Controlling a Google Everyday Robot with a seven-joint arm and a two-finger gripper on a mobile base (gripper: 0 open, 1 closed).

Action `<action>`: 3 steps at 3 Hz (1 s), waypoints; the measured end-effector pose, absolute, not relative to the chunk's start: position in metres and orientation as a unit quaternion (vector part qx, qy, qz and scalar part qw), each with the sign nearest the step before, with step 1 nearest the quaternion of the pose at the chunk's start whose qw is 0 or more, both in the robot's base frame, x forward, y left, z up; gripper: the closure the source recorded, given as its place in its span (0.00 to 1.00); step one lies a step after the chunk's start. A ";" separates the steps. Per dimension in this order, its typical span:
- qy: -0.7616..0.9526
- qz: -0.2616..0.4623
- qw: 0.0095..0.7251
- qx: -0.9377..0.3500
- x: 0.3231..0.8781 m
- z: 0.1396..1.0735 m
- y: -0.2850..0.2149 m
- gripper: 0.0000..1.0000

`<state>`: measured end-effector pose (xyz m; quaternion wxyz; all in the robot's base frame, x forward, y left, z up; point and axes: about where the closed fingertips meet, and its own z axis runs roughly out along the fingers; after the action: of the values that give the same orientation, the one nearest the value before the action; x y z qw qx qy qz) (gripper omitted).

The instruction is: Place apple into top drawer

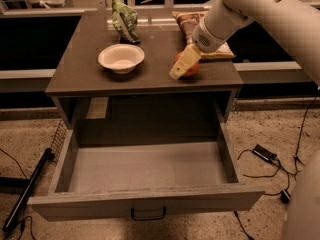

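Note:
The apple (191, 69) is small, round and red-orange. It sits on the cabinet top near the front right, mostly hidden behind my gripper. My gripper (180, 66) reaches down from the upper right on a white arm. Its cream fingers (183, 62) lie over the apple's left side. The top drawer (145, 170) is pulled wide open below the cabinet top. Its grey bottom is bare, and a small dark handle (148, 214) sits on its front panel.
A white bowl (121, 58) stands on the cabinet top (85, 71) left of the apple. A green bag (124, 20) and a brown snack bag (200, 26) lie at the back. Cables (272, 159) run over the floor at right, and a dark pole (27, 189) lies at left.

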<state>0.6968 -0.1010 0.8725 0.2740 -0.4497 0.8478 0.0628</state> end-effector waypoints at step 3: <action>0.876 0.112 0.261 -0.391 0.709 0.832 -0.081 0.65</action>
<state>0.7087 -0.0814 0.8319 0.2609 -0.3910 0.8756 0.1118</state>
